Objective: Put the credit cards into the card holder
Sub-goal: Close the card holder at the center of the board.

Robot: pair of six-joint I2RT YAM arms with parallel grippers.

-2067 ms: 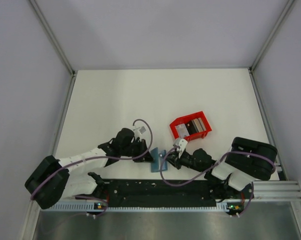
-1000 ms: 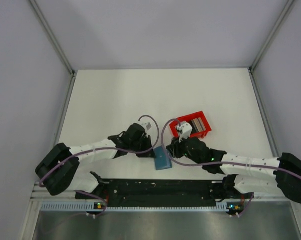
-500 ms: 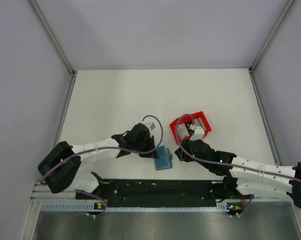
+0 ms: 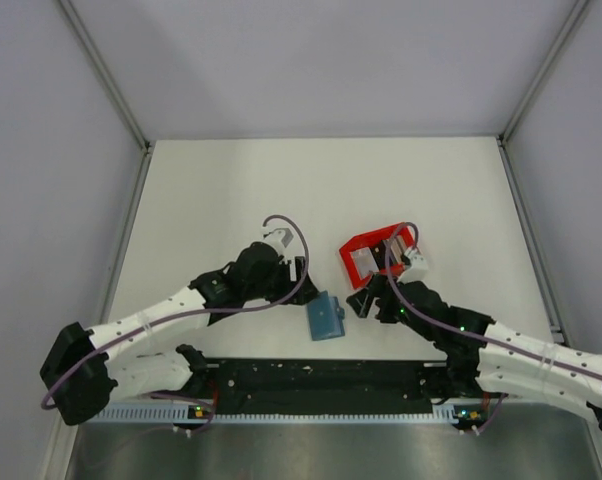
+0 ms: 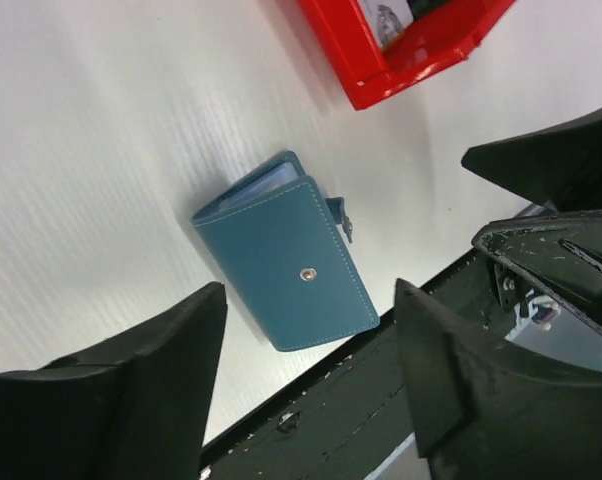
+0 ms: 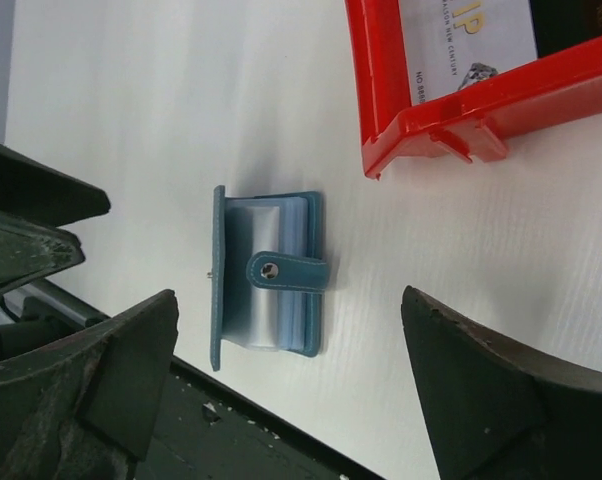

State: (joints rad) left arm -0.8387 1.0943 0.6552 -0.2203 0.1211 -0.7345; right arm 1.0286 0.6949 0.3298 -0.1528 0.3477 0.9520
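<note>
Wallet (image 4: pixel 325 316) lies free by the table's (image 4: pixel 231 200) near edge, left gripper (image 5: pixel 308 330) and right gripper (image 6: pixel 289 300) both gaping empty over it; next, I reckon, fetch a card (image 6: pixel 471 40) from the red tray (image 4: pixel 353 247).

Overhead view looks down from behind; both close wrist views share the card holder (image 5: pixel 281 262)

The white tabletop (image 4: pixel 231 190) carries 2 things near its front edge. A teal wallet (image 4: pixel 325 317) lies partly open, its snap face up. A red tray (image 4: pixel 361 243) sits just behind it to the right, not touching it.
</note>
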